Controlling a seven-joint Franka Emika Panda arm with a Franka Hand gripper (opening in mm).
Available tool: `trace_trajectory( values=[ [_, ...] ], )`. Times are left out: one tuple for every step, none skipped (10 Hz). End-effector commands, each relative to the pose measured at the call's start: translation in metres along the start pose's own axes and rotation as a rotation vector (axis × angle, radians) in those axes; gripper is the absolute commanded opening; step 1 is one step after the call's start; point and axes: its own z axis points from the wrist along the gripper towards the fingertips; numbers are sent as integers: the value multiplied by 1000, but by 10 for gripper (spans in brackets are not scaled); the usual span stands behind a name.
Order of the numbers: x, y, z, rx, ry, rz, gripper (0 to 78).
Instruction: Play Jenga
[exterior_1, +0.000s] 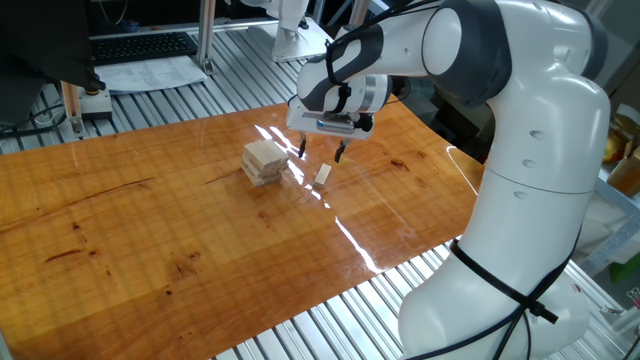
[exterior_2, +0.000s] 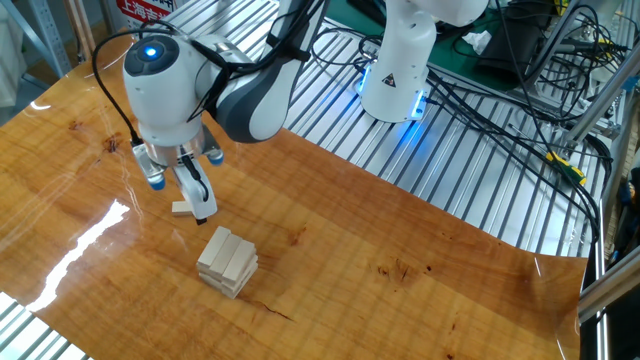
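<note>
The Jenga stack (exterior_1: 264, 162) of pale wooden blocks in crossed layers sits on the wooden table, also seen as the stack (exterior_2: 227, 262). A single matching block (exterior_1: 323, 174) lies flat on the table just right of it; in the other fixed view this block (exterior_2: 181, 208) is partly hidden behind a finger. My gripper (exterior_1: 322, 151) hangs just above the single block, open, fingers pointing down on either side of it. It holds nothing. In the other fixed view the gripper (exterior_2: 192, 205) is beside the block, behind the stack.
The wooden table top (exterior_1: 150, 230) ends in ribbed metal framing at the front and back. The arm's white base (exterior_2: 398, 70) with cables stands behind the table. A keyboard and papers (exterior_1: 140, 55) lie beyond the far edge.
</note>
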Motion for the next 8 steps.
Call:
trace_trajectory(
  values=[
    [6,5,-13,-3,-8,-31,773],
    [5,5,-13,-2,-8,-31,773],
    [4,5,-14,-1,-9,-30,773],
    [2,5,-15,-1,-9,-22,773],
    [-1,5,-15,-1,-9,-18,773],
    [-1,5,-15,-1,-10,-19,773],
    [-1,5,-15,-1,-10,-21,773],
    [-1,5,-15,-2,-10,-24,773]
  ],
)
